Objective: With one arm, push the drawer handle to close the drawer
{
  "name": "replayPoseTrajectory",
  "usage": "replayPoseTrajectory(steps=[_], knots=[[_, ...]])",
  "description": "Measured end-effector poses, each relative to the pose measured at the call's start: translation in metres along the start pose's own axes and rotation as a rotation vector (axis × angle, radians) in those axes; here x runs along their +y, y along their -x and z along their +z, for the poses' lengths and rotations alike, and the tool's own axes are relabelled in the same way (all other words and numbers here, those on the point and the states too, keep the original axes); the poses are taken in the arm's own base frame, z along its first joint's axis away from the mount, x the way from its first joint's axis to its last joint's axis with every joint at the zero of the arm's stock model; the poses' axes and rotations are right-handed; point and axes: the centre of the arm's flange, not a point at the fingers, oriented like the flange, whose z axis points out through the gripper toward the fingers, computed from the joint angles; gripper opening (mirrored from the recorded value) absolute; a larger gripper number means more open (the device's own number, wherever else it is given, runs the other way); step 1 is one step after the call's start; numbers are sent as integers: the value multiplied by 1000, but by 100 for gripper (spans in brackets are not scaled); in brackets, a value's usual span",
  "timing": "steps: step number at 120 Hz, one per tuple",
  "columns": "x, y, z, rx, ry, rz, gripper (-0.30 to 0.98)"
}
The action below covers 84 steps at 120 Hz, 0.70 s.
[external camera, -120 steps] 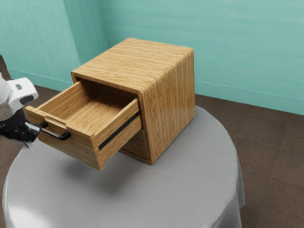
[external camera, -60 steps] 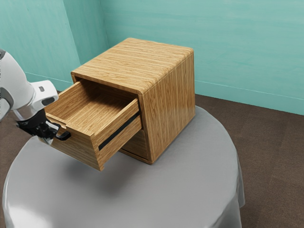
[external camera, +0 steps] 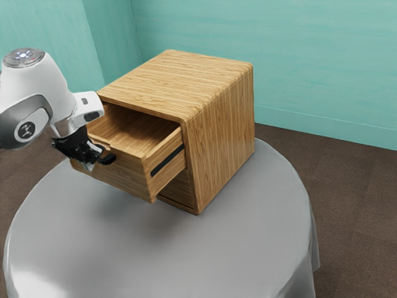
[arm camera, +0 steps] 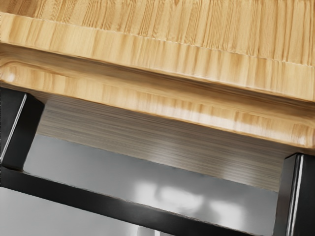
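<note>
Drawer stands partly out of the wooden cabinet, its hollow showing in the exterior view, with a dark rail along the side that faces the camera. There the black gripper is at the handle, covering much of it and leaving one dark end to see; whether it is released, clenched or grasping the handle, I cannot tell. The wrist view gives what the arm covers from outside: the handle's long black bar, a post at either end running to the drawer's front, and an open gap between bar and wood. Through that gap comes the grey table, with bright reflections on it. The exterior view adds the table's rounded edge, the brown floor and the turquoise wall behind the cabinet.
</note>
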Motion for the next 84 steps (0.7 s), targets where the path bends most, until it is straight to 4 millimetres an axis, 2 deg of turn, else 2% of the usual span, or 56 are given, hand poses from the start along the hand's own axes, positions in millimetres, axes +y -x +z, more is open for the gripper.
replayPoseTrajectory(steps=[40,53,84], knots=[[6,-58,10,-4,7,55,-10],[9,-83,12,5,11,73,-10],[17,-121,24,5,14,114,-10]])
